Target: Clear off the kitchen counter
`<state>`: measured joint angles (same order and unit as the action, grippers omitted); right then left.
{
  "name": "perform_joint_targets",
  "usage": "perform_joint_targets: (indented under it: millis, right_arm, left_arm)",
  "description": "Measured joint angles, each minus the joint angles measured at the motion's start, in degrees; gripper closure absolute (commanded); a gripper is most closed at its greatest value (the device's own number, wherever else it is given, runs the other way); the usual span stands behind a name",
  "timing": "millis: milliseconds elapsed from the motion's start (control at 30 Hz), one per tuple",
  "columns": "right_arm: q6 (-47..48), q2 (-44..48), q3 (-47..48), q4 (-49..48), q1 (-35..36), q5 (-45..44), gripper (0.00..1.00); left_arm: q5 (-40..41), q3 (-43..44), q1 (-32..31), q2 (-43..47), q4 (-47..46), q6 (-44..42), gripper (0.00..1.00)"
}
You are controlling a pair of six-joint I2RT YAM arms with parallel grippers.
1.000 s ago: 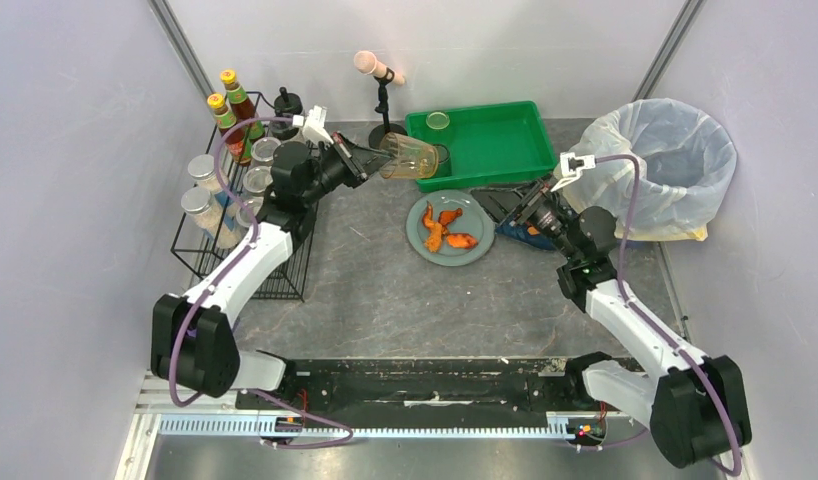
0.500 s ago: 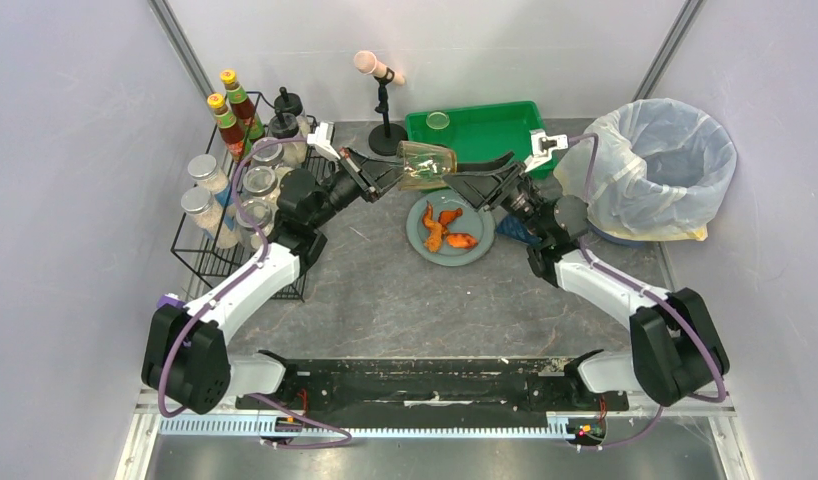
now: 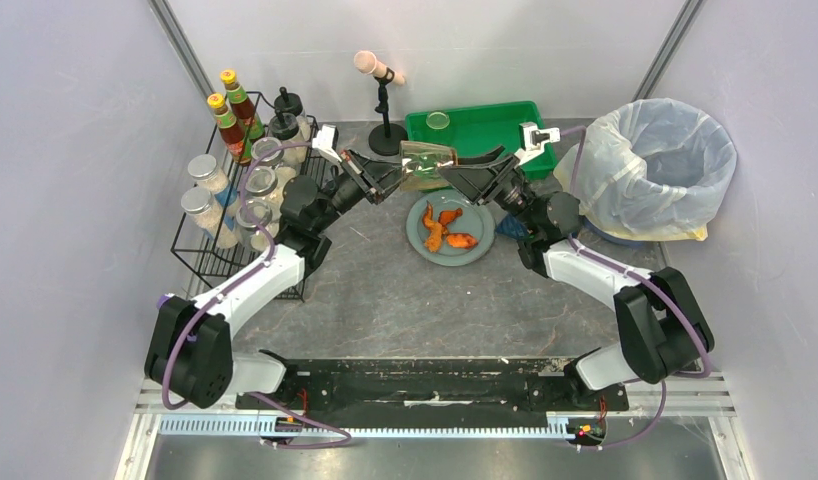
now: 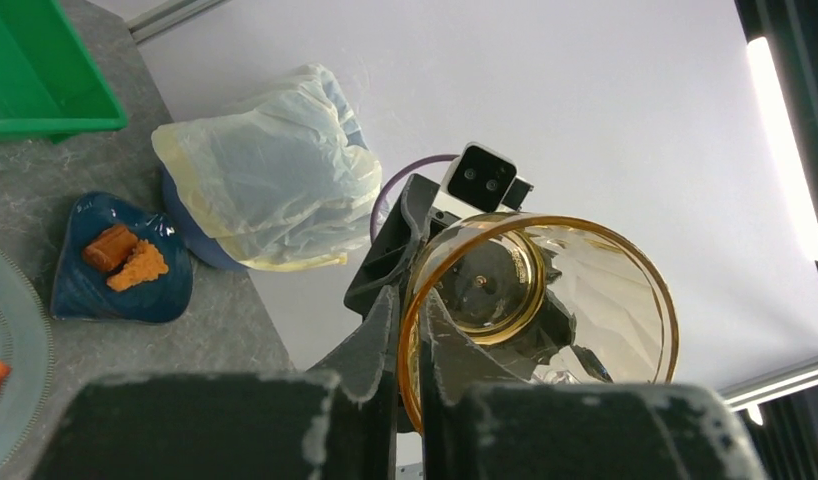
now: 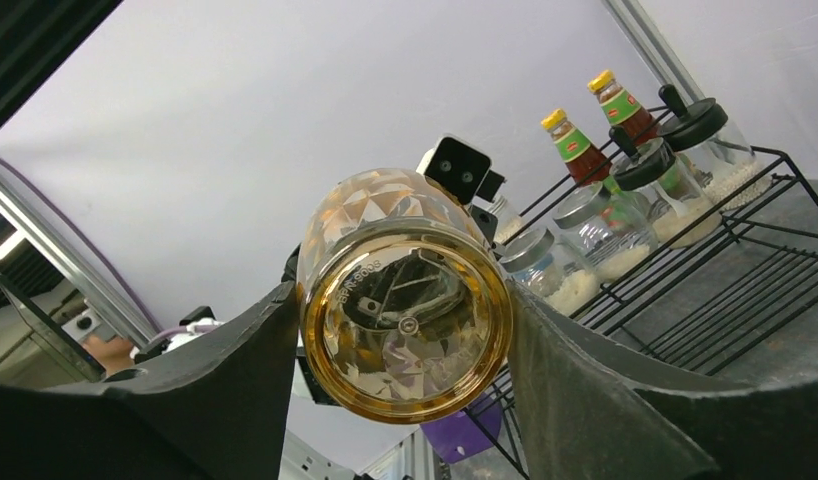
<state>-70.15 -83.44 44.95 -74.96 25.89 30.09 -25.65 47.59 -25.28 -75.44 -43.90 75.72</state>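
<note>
The bench [image 3: 385, 290] lies flat, dark grey and mottled like stone, with a black rail along its near edge. Above its far middle, clear of the surface, a faceted amber glass [image 3: 423, 165] hangs on its side. Its long axis runs parallel to the far edge, with the mouth toward the left edge and the thick round base toward the right. The left claw [image 3: 395, 177] is clenched on the rim. The right claw [image 3: 449, 171] straddles the base, its fingers [image 5: 240, 380] against the sides; I cannot tell whether they press. Under the glass sits a round grey plate [image 3: 455, 258] of orange scraps. A second ago the right claw hung a little lower and further right, away from the glass.
</note>
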Motion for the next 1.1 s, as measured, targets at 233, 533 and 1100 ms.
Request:
perform_joint_targets:
  millis: [233, 533, 1100]
  right_arm:
    - [1.05, -0.13, 0.81, 1.75, -0.68, 1.44, 0.65]
    - [15.61, -0.13, 10.03, 23.21, -3.3, 1.77, 0.79]
    - [59.01, -20.65, 50.73, 81.68, -3.23, -27.28, 0.82]
  left_arm:
    - [1.31, -0.48, 0.02, 0.98, 3.61, -3.56, 0.57]
    - [13.18, 0.02, 0.15, 11.85, 31.01, -26.36, 0.31]
    - [27.19, 2.58, 0.17, 21.86, 58.58, -47.28, 0.24]
